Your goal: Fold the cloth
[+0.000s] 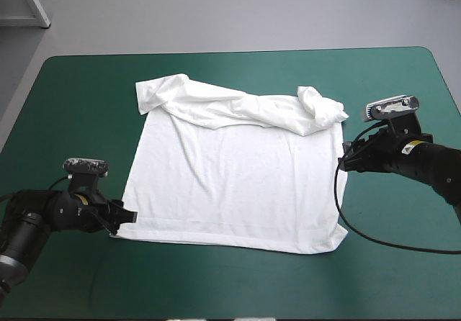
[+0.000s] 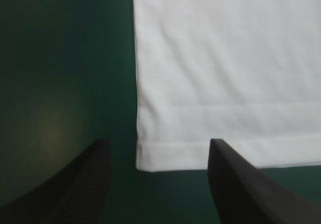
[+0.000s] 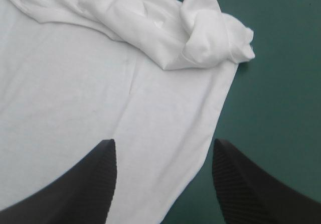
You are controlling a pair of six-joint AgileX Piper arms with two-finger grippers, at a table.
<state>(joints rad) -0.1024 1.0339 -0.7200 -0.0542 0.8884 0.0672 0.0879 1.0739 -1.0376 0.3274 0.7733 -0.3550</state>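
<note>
**Shirt spread on the counter, both sets of jaws released at its edges**

The white T-shirt (image 1: 230,184) lies spread near the middle of the teal-green counter (image 1: 72,119). Its lower body is flat and fairly smooth, with the hem toward the near edge. Along the far side the upper part is turned back over the body in a rumpled band that runs from the far-left corner to the far-right one. At the right end of that band a sleeve (image 1: 320,106) is bunched into a loose lump. The left end lies as a flatter flap.

The left jaws sit low at the shirt's near-left corner. They are released: in the left wrist view the two black fingers (image 2: 85,184) stand well apart. The hem corner lies flat on the cover just ahead of the gap between them. One fingertip is over bare cover beside the shirt's side edge, and the other is at the hem itself.

The right jaws are at the shirt's right side edge, nearer the bunched sleeve than the near-right corner. They too are released: in the right wrist view the fingers (image 3: 75,194) stand apart and straddle that side edge. One finger is over white cloth, the other over bare cover. The bunched sleeve lies ahead of them, resting on the shirt's far-right corner.
</note>
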